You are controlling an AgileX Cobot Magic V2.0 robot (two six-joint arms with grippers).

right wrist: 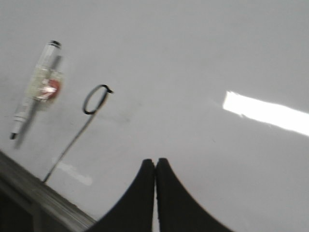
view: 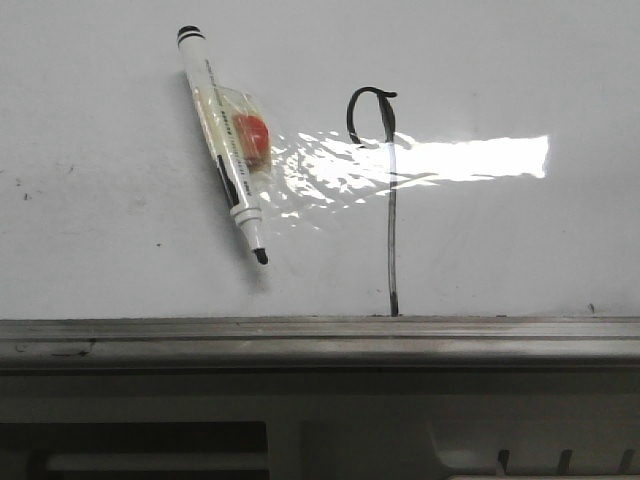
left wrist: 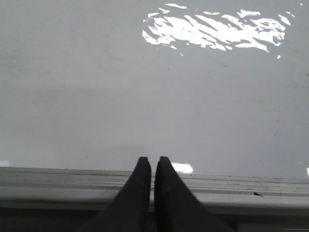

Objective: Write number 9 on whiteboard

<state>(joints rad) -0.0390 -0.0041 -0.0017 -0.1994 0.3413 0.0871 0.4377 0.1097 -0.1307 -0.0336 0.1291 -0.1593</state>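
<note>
The whiteboard [view: 500, 240] is glossy white with a grey rail along its near edge. The number 9 [view: 390, 200] is drawn in black on it: a small loop above a long straight tail that reaches the rail. It also shows in the right wrist view [right wrist: 94, 100]. A white marker [view: 224, 160] with a black tip and a taped red blob lies on the board left of the 9, seen too in the right wrist view [right wrist: 34, 89]. My left gripper [left wrist: 152, 160] is shut and empty over the rail. My right gripper [right wrist: 156, 161] is shut and empty over bare board.
The grey metal rail [view: 300, 340] runs across the front of the board, also in the left wrist view [left wrist: 241, 188]. Bright glare patches [view: 470, 158] lie on the board right of the 9. Small dark specks [view: 20, 185] mark the board's left side.
</note>
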